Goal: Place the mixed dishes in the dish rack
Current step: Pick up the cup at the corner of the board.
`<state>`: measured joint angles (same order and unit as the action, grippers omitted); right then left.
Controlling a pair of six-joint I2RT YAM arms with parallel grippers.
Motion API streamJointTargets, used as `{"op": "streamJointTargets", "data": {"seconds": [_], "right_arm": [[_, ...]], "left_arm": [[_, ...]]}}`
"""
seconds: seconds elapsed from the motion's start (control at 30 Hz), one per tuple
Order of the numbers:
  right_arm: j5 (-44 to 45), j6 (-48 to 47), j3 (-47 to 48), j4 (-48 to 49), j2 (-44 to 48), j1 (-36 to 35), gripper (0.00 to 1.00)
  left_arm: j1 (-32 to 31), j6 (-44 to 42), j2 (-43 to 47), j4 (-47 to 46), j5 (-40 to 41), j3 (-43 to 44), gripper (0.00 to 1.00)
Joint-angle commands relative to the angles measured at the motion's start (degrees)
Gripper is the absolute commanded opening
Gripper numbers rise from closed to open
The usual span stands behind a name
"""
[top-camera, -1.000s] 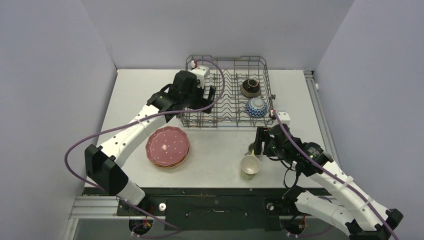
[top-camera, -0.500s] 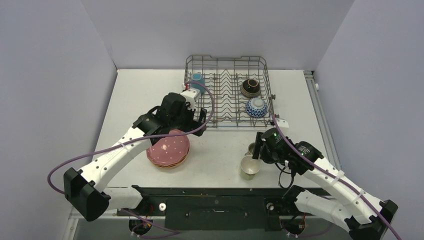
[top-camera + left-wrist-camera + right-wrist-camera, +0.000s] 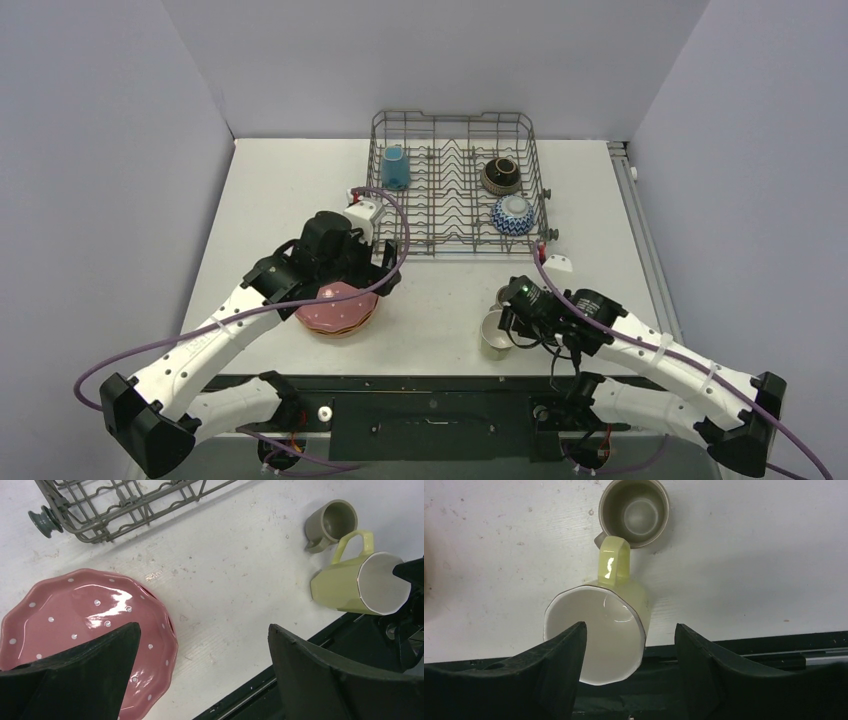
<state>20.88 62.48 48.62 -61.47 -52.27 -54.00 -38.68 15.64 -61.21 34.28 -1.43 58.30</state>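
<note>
Dish rack (image 3: 455,185): it's sitting at the far side of the table (image 3: 440,290).
Inside the dish rack: light-blue mug (image 3: 394,167) is standing in the far-left part; dark-brown bowl (image 3: 501,176) and blue-white bowl (image 3: 513,212) are resting on the right side.
Pink plate (image 3: 335,310): it's lying on top of a small stack, just off the dish rack's near-left corner.
Left gripper (image 3: 204,630): it's hovering over the pink plate's edge, jaws spread wide, gripping nothing.
Pale-yellow mug (image 3: 596,635): it's waiting off the dish rack's near-right corner, handle pointing at the olive mug (image 3: 635,512) beside it.
Right gripper (image 3: 630,629): it's hanging over the pale-yellow mug, jaws partly apart and straddling its rim, with gaps showing on both sides.
</note>
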Motion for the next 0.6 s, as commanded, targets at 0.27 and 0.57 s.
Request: {"op": "streamJointTargets", "data": {"seconds": [0.27,0.57], "right_arm": [[2.71,9.09,-2.92,-1.41,-3.96,-3.90,0.55],[1.32,9.97,-3.93,-0.39,-6.82,-5.27,0.47]], "left_arm": [[-0.17,0.64,2.29,-2.42,-3.02,-1.65,0.97],[0.25,0.62,2.47,-2.27,-2.92,-1.79,0.97]]}}
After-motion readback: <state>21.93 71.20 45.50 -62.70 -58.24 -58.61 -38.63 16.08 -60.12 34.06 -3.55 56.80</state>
